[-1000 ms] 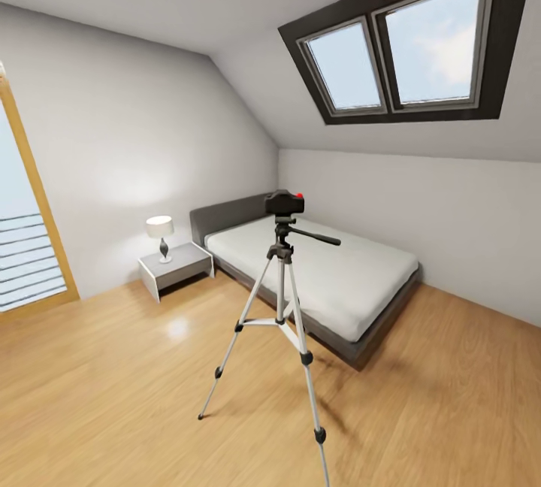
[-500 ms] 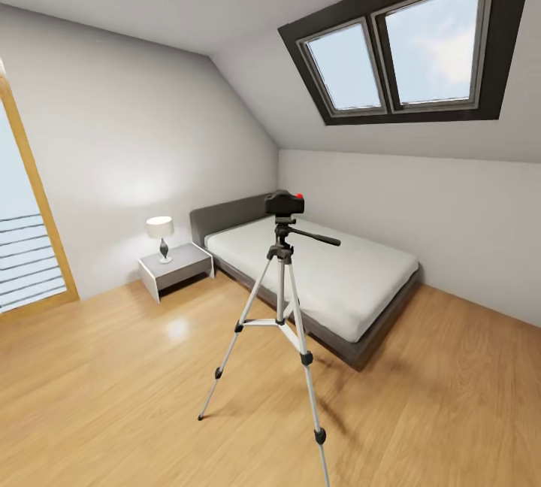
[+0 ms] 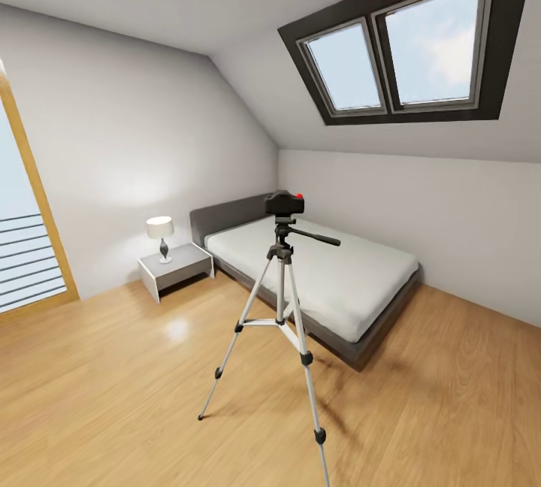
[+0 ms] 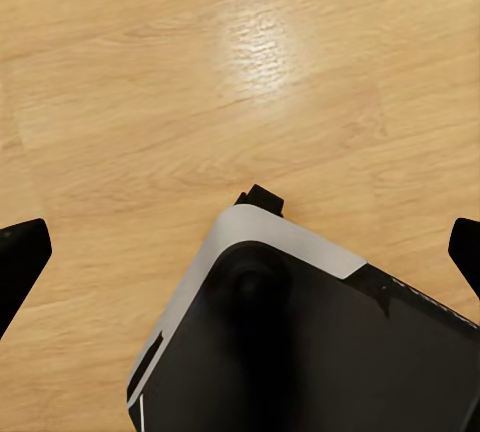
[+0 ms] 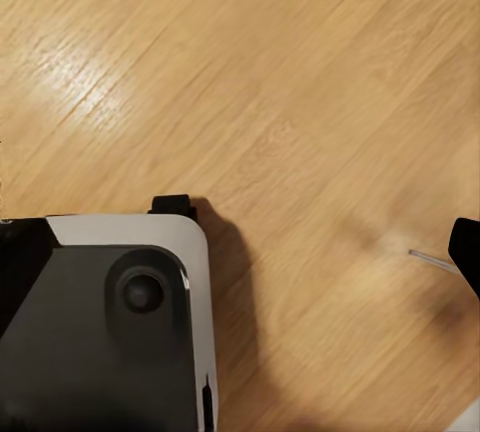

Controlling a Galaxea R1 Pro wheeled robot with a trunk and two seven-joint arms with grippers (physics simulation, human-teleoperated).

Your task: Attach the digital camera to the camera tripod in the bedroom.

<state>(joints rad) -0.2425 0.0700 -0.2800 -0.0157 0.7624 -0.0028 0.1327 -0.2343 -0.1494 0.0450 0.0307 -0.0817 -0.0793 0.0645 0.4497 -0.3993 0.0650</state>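
You had the digital camera [image 3: 285, 203] already seated atop the camera tripod [image 3: 281, 307], frame center w/ the bed [image 3: 330, 276] behind, both end effectors spread wide, empty, aimed at floor [image 4: 200, 82].

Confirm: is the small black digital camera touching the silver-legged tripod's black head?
Touching. Head view shows the black digital camera seated directly on the silver-legged tripod, with no gap at its head.

Pretty clearly an attic bedroom in a home: low grey bed [image 3: 323, 276] with a bare white mattress, a little nightstand [image 3: 176, 267] with a lit lamp [image 3: 160, 235] beside it, sloped white ceiling with a dark-framed skylight [image 3: 406, 51], light wood floor [image 3: 113, 389], and a wood-framed glass door [image 3: 26, 246] at the left.
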